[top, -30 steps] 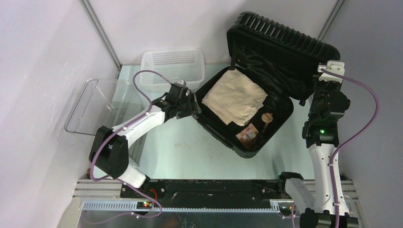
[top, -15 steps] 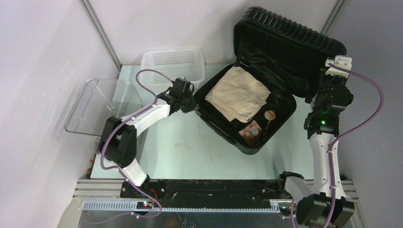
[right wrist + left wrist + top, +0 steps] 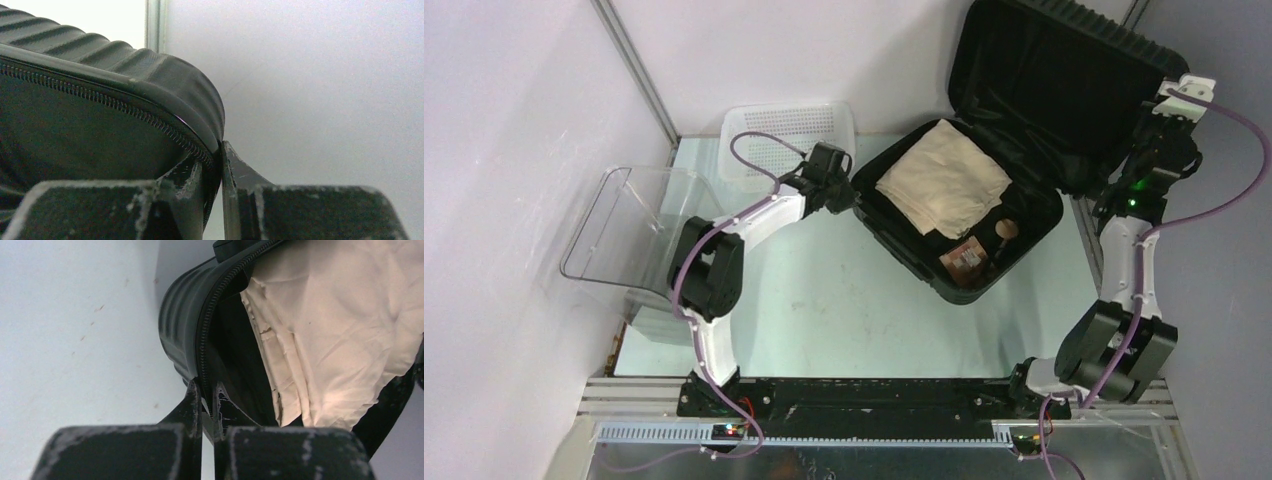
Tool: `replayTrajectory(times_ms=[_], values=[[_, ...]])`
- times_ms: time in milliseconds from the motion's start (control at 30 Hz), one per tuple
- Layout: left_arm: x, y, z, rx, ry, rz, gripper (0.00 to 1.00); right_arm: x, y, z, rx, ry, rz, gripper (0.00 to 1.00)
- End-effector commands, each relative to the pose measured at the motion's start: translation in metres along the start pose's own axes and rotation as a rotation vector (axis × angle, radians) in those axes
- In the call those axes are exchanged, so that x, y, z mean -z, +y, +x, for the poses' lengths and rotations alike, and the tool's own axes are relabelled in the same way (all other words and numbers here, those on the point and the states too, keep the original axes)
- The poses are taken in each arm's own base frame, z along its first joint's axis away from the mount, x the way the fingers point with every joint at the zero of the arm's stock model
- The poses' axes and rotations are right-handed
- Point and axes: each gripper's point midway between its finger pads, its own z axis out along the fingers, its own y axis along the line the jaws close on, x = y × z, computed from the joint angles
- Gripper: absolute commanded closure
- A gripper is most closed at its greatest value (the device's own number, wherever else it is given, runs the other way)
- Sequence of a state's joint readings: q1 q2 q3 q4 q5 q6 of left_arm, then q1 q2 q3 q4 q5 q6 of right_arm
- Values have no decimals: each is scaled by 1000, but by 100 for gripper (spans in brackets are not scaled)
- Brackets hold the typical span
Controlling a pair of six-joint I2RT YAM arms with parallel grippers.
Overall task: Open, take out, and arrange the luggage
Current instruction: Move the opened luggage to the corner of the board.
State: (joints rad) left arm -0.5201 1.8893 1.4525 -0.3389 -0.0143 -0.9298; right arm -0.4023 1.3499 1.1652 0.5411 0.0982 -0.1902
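Left end effector [image 3: 206, 396] clamps luggage [image 3: 1049, 90], pale tabletop [image 3: 844, 300]

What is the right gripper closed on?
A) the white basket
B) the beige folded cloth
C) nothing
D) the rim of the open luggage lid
D: in the right wrist view, the right gripper pinches the zippered rim of the luggage lid between its fingers.
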Motion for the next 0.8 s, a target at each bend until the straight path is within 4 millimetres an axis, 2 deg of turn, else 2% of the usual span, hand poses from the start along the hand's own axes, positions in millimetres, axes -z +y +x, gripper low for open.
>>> replayTrajectory(times_ms=[0,33,67,100,133,167,200,233,267,300,400,567,700,767], values=[[17,-117,-8,-2,-14,373,100,-31,3,-19,-78,-92,-52,100],[17,-123,-11,0,-19,383,100,-35,2,-26,-76,-115,-63,100],[10,-123,-7,6,-9,377,100,-41,3,-18,-76,-105,-69,100],[7,-126,-7,9,-9,383,100,-46,3,-26,-73,-135,-82,100],[6,-128,-6,15,-7,385,100,-51,6,-18,-68,-128,-92,100],[4,-130,-6,15,-7,386,100,-56,7,-27,-63,-153,-105,100],[3,-132,-4,17,-8,385,100,-63,9,-20,-58,-143,-111,100],[3,-133,-4,16,-10,386,100,-69,8,-30,-57,-160,-111,100],[2,-135,-4,19,-16,392,100,-75,9,-24,-56,-152,-110,100],[1,-136,-4,22,-19,394,100,-79,7,-34,-56,-172,-99,100],[0,-145,-7,45,-28,426,100,-94,10,-37,-55,-182,-96,100],[-4,-163,-12,42,-26,481,100,-108,23,-33,-41,-184,-109,100],[-8,-171,-11,40,-12,510,100,-119,29,-21,-38,-177,-110,100],[-9,-176,-13,39,-17,532,100,-124,30,-26,-27,-192,-112,100]])
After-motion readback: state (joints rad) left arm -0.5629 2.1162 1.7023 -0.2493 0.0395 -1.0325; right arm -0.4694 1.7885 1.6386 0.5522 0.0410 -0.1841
